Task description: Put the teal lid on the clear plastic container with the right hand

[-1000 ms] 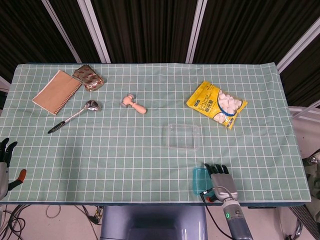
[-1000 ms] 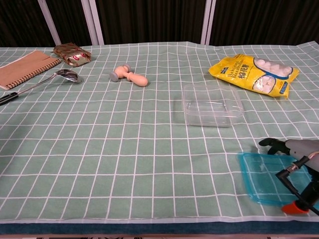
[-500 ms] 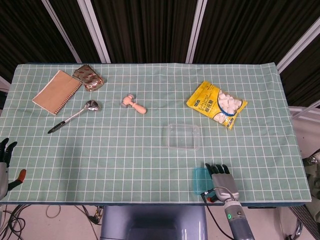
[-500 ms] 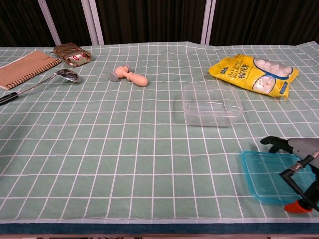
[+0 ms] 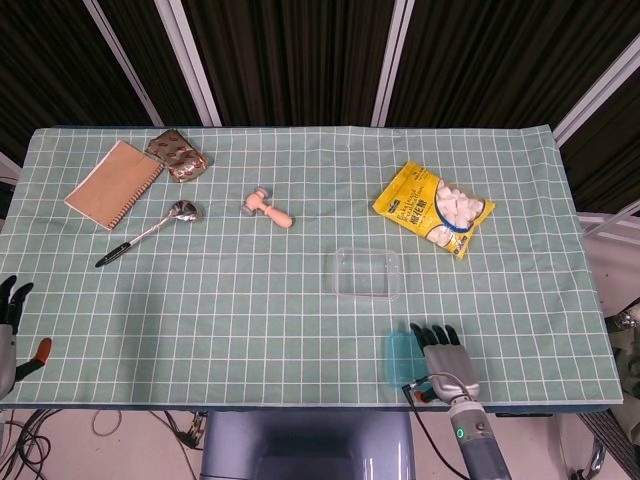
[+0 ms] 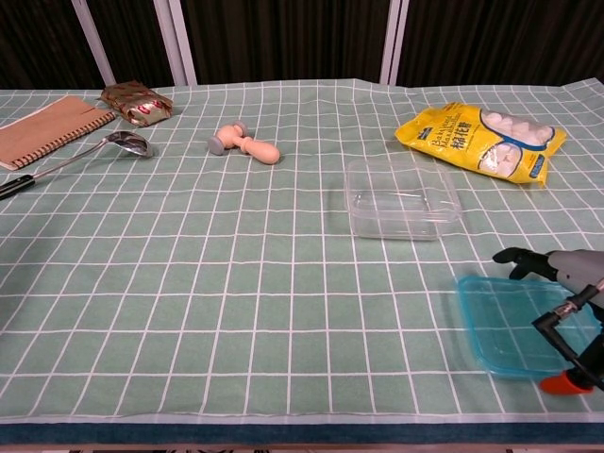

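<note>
Lid (image 6: 510, 323) is held just above the cloth at the near edge of the table (image 5: 300, 300), near right. Container (image 6: 401, 197) sits open-side up further in and slightly left, apart from the lid, nothing in it. No cover on it yet, but the task is judged past the approach, with the lid being picked up.

Right hand (image 5: 440, 352) is placed over the right part of the lid, fingers (image 6: 517, 255) extended forward just past its far edge. Placement is judged as a grasp for picking the lid from the side nearest the arm. The lid seems gripped, as it rises with the hand, though the palm is cut off in the chest view and the contact is hidden from above. The lid looks slightly lifted.

Left hand (image 5: 8, 318) is parked off the near left corner, out of the work, mostly cropped; its state cannot be told.

Against the earlier frames: the lid is seen shifted slightly right and the right hand with it, further toward the frame edge in the chest view. Container, snack bag (image 5: 434, 208) and the rest are unchanged.
</note>
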You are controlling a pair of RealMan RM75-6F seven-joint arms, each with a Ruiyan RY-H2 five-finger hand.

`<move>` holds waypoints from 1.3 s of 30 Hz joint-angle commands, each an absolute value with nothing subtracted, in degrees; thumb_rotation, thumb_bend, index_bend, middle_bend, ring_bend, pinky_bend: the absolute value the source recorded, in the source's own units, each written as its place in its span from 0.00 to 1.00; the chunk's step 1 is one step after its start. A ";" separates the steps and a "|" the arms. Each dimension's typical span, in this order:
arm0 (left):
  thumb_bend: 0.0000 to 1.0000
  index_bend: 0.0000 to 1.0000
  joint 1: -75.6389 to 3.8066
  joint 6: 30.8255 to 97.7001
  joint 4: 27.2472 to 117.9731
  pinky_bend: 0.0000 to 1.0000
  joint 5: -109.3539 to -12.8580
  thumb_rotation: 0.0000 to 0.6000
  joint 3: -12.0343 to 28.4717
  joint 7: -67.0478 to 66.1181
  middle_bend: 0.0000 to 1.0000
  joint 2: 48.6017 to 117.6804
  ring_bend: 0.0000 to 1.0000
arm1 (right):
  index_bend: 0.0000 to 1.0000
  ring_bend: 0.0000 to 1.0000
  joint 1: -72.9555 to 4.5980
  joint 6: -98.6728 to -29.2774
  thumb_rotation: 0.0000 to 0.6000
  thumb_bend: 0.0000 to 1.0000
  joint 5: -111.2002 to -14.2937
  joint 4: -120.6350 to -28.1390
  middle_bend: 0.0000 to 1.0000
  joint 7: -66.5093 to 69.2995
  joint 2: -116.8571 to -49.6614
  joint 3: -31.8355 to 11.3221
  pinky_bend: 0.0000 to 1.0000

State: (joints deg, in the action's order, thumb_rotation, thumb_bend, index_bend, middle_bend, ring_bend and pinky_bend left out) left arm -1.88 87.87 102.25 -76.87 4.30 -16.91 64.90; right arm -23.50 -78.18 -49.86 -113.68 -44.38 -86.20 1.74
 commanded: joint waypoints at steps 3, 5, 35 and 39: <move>0.32 0.11 -1.87 88.00 102.14 0.00 -76.94 1.00 4.34 -16.93 0.00 64.98 0.00 | 0.00 0.09 -24.07 -77.67 1.00 0.19 -49.06 -116.18 0.43 -44.86 -83.66 0.93 0.00; 0.32 0.11 -1.88 88.04 102.10 0.00 -76.94 1.00 4.38 -16.94 0.00 65.02 0.00 | 0.00 0.09 -24.40 -77.54 1.00 0.19 -48.63 -117.99 0.43 -44.59 -81.74 0.06 0.00; 0.32 0.11 -1.89 88.26 102.14 0.00 -76.97 1.00 4.49 -17.25 0.00 65.23 0.00 | 0.00 0.09 -37.78 -74.21 1.00 0.19 -31.15 -124.05 0.44 -46.45 -65.55 -15.95 0.00; 0.32 0.11 -1.93 88.19 102.10 0.00 -76.68 1.00 4.64 -17.22 0.00 65.22 0.00 | 0.00 0.08 -41.96 -72.44 1.00 0.19 -25.50 -121.53 0.44 -48.94 -66.40 -17.40 0.00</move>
